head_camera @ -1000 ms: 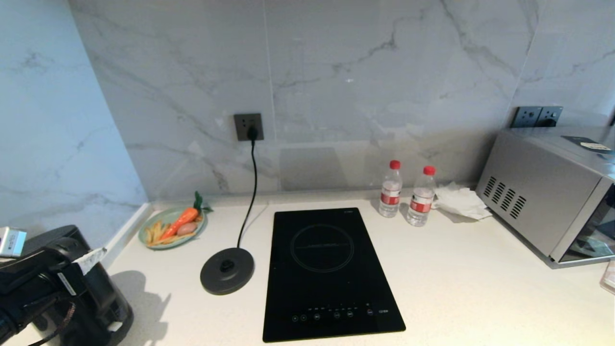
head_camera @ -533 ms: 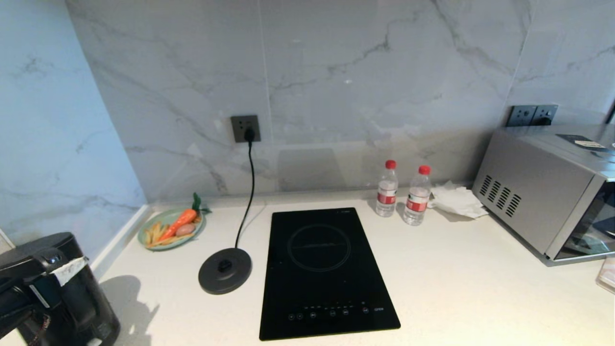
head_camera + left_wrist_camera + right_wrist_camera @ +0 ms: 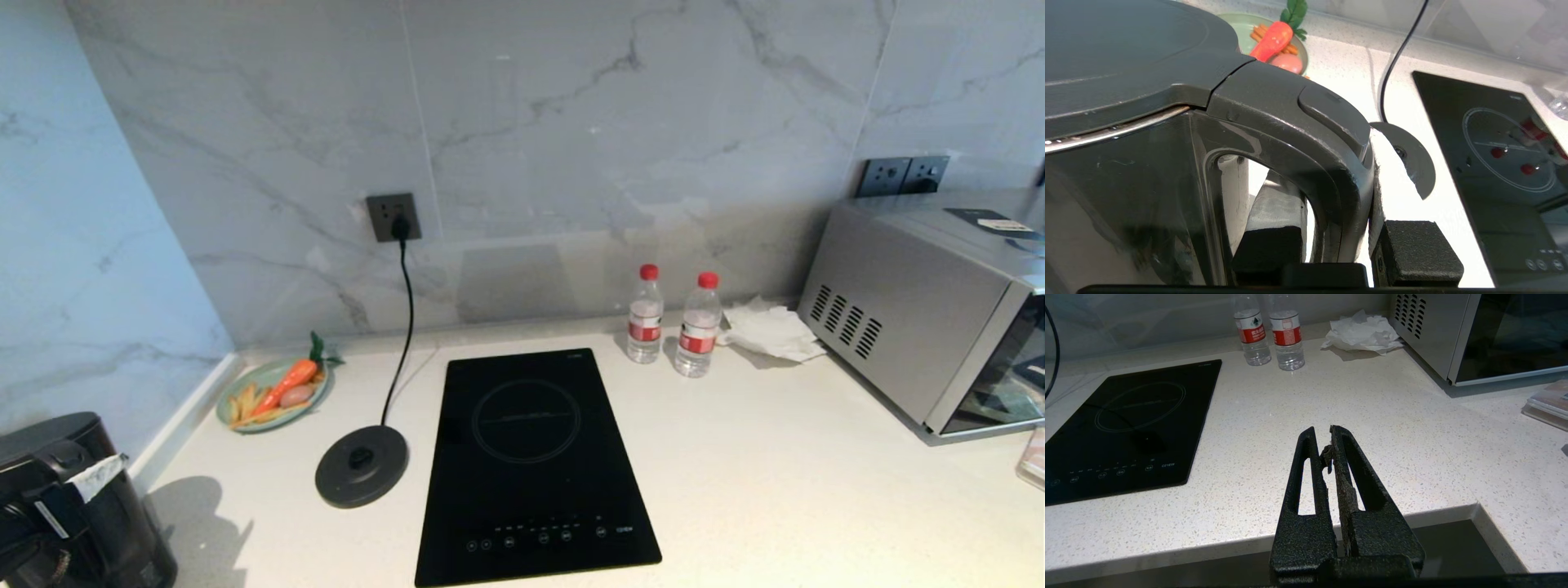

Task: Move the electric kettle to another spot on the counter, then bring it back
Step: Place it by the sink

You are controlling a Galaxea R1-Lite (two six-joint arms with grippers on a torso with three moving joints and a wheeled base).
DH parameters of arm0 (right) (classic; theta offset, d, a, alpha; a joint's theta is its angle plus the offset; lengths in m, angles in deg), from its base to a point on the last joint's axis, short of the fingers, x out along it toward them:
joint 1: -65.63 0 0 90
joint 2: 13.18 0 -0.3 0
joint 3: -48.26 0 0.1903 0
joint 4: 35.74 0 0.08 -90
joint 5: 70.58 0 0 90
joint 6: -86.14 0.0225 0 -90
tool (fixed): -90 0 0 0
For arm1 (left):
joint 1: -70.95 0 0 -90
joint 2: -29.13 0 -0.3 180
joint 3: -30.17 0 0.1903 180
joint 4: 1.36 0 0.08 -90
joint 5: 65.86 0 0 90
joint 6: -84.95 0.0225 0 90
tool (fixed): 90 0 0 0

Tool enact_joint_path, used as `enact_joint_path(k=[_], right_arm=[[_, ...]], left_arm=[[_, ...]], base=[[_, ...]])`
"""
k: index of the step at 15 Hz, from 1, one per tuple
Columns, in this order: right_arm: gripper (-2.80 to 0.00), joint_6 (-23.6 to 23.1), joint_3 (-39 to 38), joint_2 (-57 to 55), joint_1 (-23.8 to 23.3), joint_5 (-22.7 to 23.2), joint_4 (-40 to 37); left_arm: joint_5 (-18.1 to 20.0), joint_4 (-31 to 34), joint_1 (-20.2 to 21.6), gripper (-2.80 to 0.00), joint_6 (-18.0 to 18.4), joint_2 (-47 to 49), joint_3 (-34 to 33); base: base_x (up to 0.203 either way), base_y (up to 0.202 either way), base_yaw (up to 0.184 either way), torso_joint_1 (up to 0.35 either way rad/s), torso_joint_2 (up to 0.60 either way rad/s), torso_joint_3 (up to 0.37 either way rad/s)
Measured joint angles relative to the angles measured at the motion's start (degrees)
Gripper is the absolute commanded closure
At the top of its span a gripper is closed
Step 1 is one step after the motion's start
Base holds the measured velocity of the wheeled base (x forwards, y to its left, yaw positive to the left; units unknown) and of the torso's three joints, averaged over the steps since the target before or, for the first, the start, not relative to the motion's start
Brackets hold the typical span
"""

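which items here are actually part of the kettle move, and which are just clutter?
In the job:
- electric kettle, handle gripped by left gripper
- counter
- base disc, bare

Just lying about:
- induction hob
- two water bottles
- plate of toy food
- crumpled tissue
- microwave
- right gripper, shut, idle

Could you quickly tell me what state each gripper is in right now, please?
Left gripper: closed on the loop handle of the electric kettle.
Right gripper: shut, holding nothing, parked over the front edge of the counter.
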Motion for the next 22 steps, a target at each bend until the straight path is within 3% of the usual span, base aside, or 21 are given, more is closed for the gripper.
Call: enact_joint_path(k=[3,8,12,14,17,18,22], right_arm=[[0.00,0.0,0.0,0.0,0.0,0.0,0.0],[0.00,0.0,0.0,0.0,0.0,0.0,0.0],[0.00,0.0,0.0,0.0,0.0,0.0,0.0],[0.00,0.0,0.0,0.0,0.0,0.0,-0.2],[0.00,0.0,0.0,0.0,0.0,0.0,-0.2],[0.00,0.0,0.0,0.0,0.1,-0.1,-0.1],[0.00,0.0,0.0,0.0,0.0,0.0,0.0]], left_arm=[[0.2,0.4,-0.3,0.00,-0.2,2.1,2.6],[-3.5,0.9,-2.9,0.00,-0.5,3.2,5.3],[-3.2,0.6,-7.8,0.00,-0.2,0.6,-0.6],[-1.7,0.4,-9.7,0.00,-1.5,-2.0,-1.6],[-2.8,1.6,-10.1,0.00,-6.9,-7.2,-2.3],[-0.8,0.8,-10.4,0.00,-8.0,-8.9,-2.3],[-0.4,1.1,-10.1,0.00,-8.0,-10.9,-2.9]], base=[[0.000,0.000,0.000,0.000,0.00,0.000],[0.000,0.000,0.000,0.000,0.00,0.000],[0.000,0.000,0.000,0.000,0.00,0.000],[0.000,0.000,0.000,-0.020,-0.01,0.008],[0.000,0.000,0.000,0.008,0.01,-0.001],[0.000,0.000,0.000,0.000,0.00,0.000],[0.000,0.000,0.000,0.000,0.00,0.000]])
